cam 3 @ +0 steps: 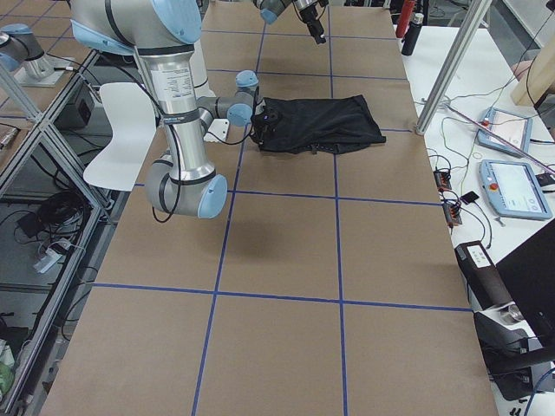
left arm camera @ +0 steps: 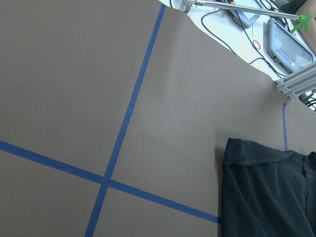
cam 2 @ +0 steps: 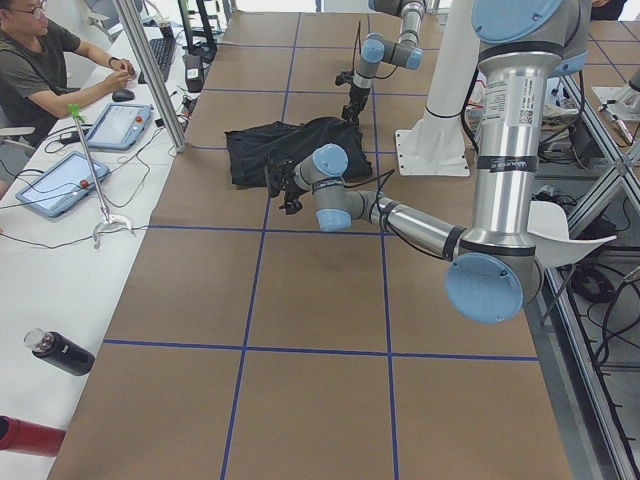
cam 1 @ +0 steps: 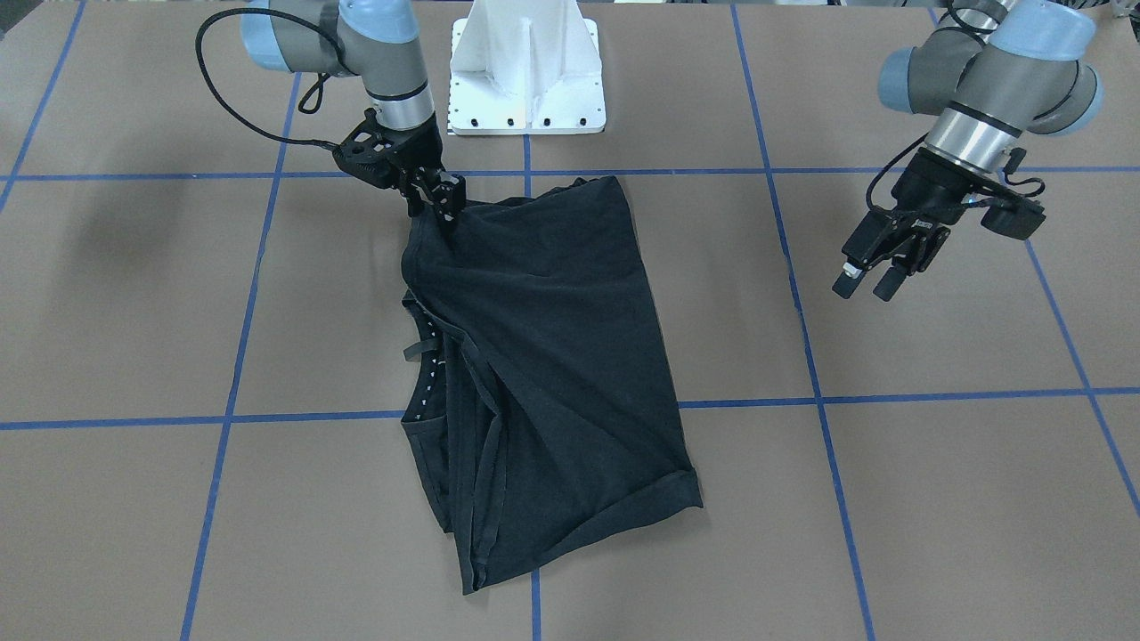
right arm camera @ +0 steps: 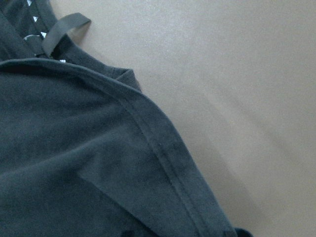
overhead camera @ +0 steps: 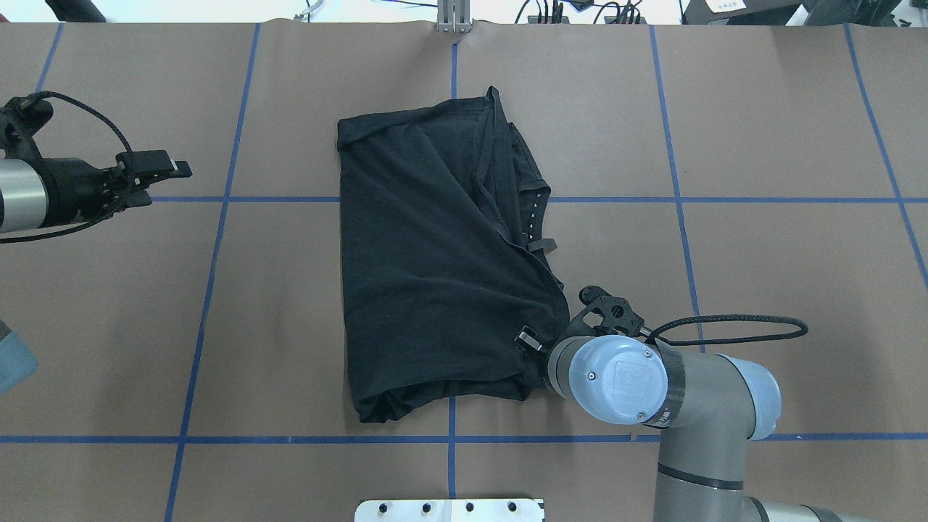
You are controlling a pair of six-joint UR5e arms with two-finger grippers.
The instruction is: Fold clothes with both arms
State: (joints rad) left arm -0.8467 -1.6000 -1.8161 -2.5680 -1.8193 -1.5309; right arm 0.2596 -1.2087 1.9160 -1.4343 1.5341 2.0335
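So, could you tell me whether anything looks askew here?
Yes: the T-shirt lies slanted against the blue tape lines, its collar-side layers are uneven, and one far hem corner is curled over.

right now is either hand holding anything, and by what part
The right hand holds nothing and is at the shirt's hemmed corner nearest the robot. The left hand holds nothing and is off to the shirt's side.

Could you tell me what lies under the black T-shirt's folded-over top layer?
The black fabric T-shirt shows only its collar with small white marks and a loop strap there; the rest is covered.
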